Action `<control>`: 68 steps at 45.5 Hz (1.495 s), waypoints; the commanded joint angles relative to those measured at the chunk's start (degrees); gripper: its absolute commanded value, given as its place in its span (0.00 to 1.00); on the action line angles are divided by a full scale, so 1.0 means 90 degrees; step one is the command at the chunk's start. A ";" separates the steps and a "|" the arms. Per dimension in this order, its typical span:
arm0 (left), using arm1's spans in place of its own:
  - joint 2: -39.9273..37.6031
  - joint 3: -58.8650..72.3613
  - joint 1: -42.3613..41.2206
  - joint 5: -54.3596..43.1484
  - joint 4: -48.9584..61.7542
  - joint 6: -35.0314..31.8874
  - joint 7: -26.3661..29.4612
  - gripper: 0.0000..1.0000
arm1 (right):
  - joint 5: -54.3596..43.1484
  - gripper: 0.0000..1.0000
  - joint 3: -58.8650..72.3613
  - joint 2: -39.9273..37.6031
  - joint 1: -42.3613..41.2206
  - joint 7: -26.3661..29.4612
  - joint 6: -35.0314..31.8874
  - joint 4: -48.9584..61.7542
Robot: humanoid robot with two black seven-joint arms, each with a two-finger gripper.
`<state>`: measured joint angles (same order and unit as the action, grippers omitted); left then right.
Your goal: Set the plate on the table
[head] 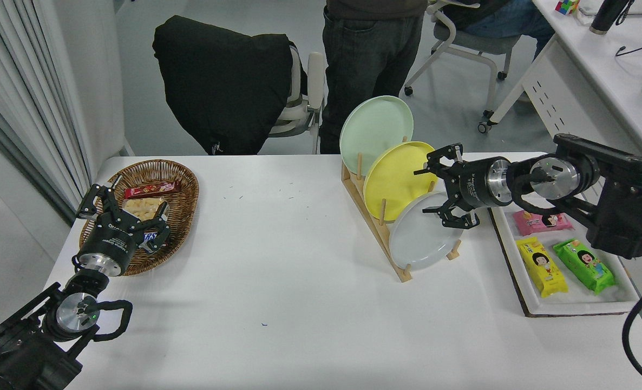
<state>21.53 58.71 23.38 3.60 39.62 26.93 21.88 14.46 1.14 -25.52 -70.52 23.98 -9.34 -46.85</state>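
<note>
Grey plate [421,238], nearest slot of wooden rack [378,227] on table [277,271], leaning just in front of yellow plate [399,179]; right gripper [444,188], jaws apart at its upper right rim; left gripper [123,216] parked, jaws apart; risk: a shallow rim grip slipping, or lift dragging the rack.

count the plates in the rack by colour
light grey plate: 1
yellow plate: 1
pale mint-green plate: 1
total: 3, all standing on edge in the wooden rack
</note>
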 commanded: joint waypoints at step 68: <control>0.0000 0.0000 0.0000 0.0000 0.0003 -0.0003 0.0000 0.98 | -0.0083 0.32 -0.0088 -0.0094 -0.0045 0.0363 -0.0066 -0.0009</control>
<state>21.53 58.71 23.38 3.60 39.59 26.93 21.88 13.75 0.47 -26.49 -70.81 27.26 -10.03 -46.97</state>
